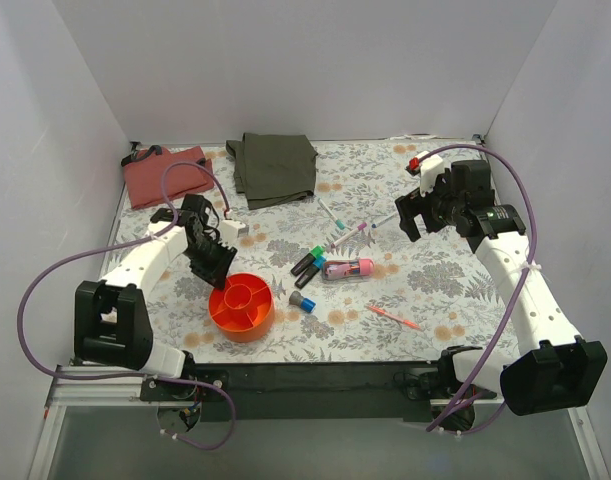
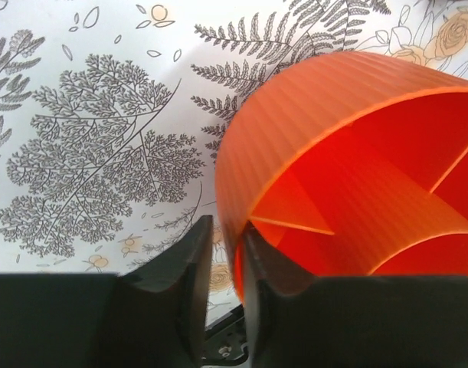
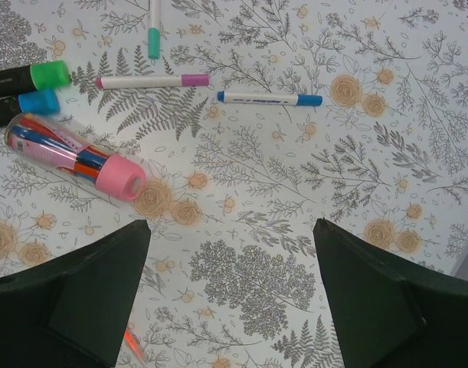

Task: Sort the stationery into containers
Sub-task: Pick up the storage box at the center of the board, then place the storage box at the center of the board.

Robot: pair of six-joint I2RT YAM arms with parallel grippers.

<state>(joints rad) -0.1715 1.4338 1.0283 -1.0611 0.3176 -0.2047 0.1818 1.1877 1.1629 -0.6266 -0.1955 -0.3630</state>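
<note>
Straddling the rim of the orange bowl (image 2: 295, 130) at the table's (image 1: 435, 280) lower left, the left end effector (image 2: 226, 234) stands narrow, a sliver of table showing beside its outer finger (image 2: 189, 261). The right end effector (image 3: 230, 224) hangs wide near the pink tube (image 3: 73, 157) and markers (image 3: 27, 77) lying mid-table.

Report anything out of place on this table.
Nothing spilled or damaged. The one oddity: the left gripper straddles the rim of the orange bowl, one finger inside, one outside, while the pens and markers lie loose on the table.
</note>
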